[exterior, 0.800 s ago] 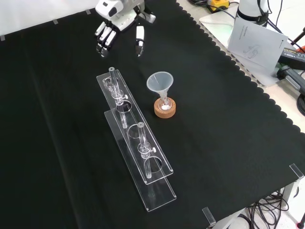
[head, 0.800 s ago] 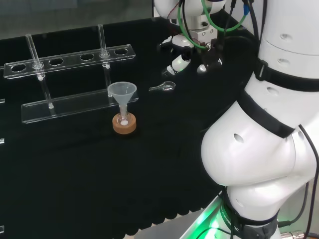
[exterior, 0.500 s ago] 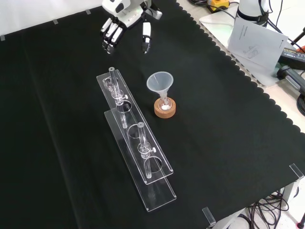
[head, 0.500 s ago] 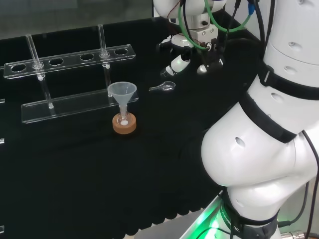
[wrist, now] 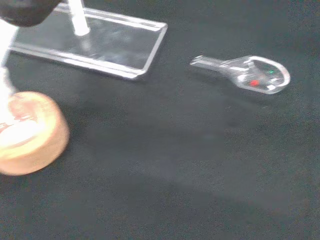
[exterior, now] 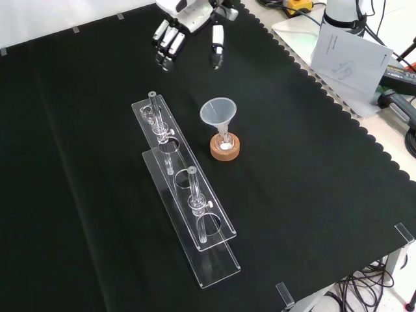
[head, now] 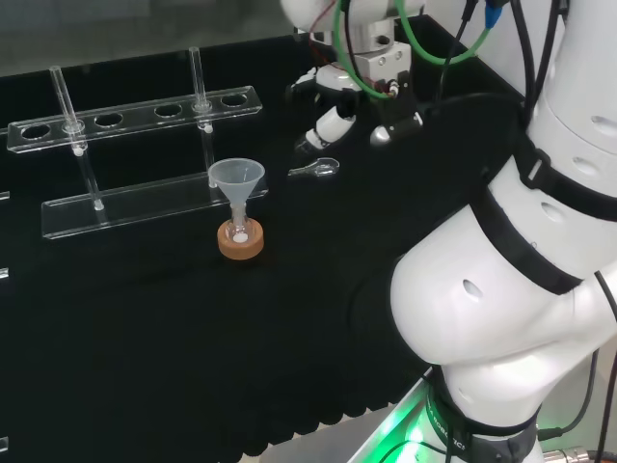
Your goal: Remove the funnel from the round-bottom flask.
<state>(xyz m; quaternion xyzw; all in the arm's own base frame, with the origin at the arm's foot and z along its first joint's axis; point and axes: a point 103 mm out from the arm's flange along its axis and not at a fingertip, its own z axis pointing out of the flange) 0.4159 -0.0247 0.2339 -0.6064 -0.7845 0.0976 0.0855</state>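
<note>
A clear funnel [head: 236,177] [exterior: 218,111] stands upright with its stem in the neck of a small round-bottom flask [head: 240,231] [exterior: 225,141]. The flask sits in a cork ring [head: 240,243] [exterior: 225,149] [wrist: 27,134] on the black cloth. The hand [head: 330,122] [exterior: 170,39] hovers above the cloth, open, with its fingers straight and pointing down and nothing in it. In the front view it is beyond the funnel and a little left of it, well apart from it. In the head view it hangs to the funnel's upper right.
A clear two-tier tube rack [head: 135,111] [exterior: 185,188] [wrist: 100,42] with glass tubes stands beside the flask. A small clear scoop [head: 316,169] [wrist: 247,75] lies on the cloth between hand and funnel. Papers [exterior: 351,55] lie off the cloth at the front view's right.
The hand has shifted to the right in the front view and to the left in the head view, still open. Funnel, flask and rack have not moved.
</note>
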